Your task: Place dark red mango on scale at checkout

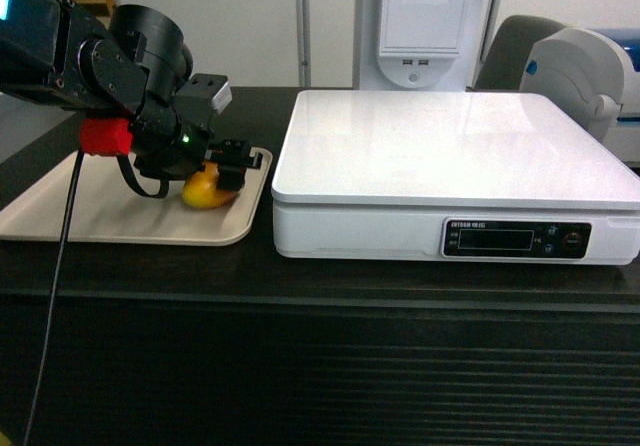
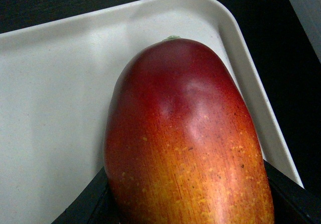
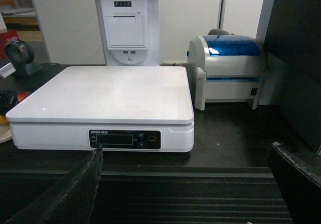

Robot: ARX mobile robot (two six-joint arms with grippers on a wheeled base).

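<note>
The dark red mango [image 1: 210,191] lies on a beige tray [image 1: 90,206] on the left of the black checkout counter [image 1: 300,296]. My left gripper [image 1: 225,171] reaches down over it. In the left wrist view the mango [image 2: 185,133] fills the space between the two black fingers, which press on its sides; the left gripper [image 2: 185,199] is shut on it, with the tray [image 2: 50,83] under it. The white scale [image 1: 450,156] stands right of the tray, its top bare. My right gripper [image 3: 185,184] hangs open before the counter's ribbed front, facing the scale [image 3: 110,91].
A white receipt printer stand [image 1: 425,16] rises behind the scale. A white and blue label printer [image 1: 590,66] sits at the back right, next to the scale. A black barcode scanner [image 3: 17,58] stands at the far left behind the tray.
</note>
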